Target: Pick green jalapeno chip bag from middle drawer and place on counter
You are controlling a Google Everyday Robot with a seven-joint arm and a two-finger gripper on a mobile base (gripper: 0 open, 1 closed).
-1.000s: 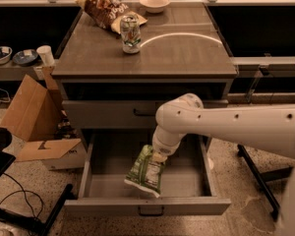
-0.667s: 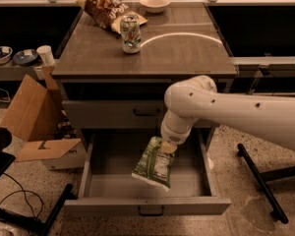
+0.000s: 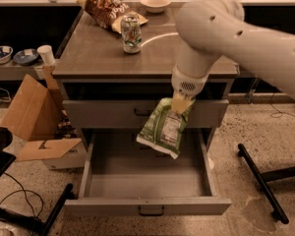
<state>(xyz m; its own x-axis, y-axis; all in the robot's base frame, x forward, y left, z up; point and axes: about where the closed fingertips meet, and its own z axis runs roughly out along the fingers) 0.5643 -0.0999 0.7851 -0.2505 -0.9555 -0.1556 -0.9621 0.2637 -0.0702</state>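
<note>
Grey metal of the middle drawer [image 3: 142, 206] lies nearest the camera. The drawer stands pulled out and its floor is bare. Change over the last second: the green jalapeno chip bag [image 3: 163, 128] no longer lies on that floor. It now hangs in the air above the drawer, in front of the closed drawer front [image 3: 108, 114]. The gripper [image 3: 181, 104] is at the bag's top edge, just below counter height. Finger contact is poorly visible, but the bag hangs from it, so the claw appears clenched on the bag. Meaning for the task: the pick is done; lift and placement remain.

The bag must clear the front lip of the counter [image 3: 88, 58] before moving inward. On the counter, a soda can [image 3: 131, 33] stands left of centre. Farther back lie a brown chip bag [image 3: 104, 9] and a bowl [image 3: 155, 3]. The arm covers the counter's right part. A cardboard box [image 3: 32, 113] stands left of the cabinet, away from the path.
</note>
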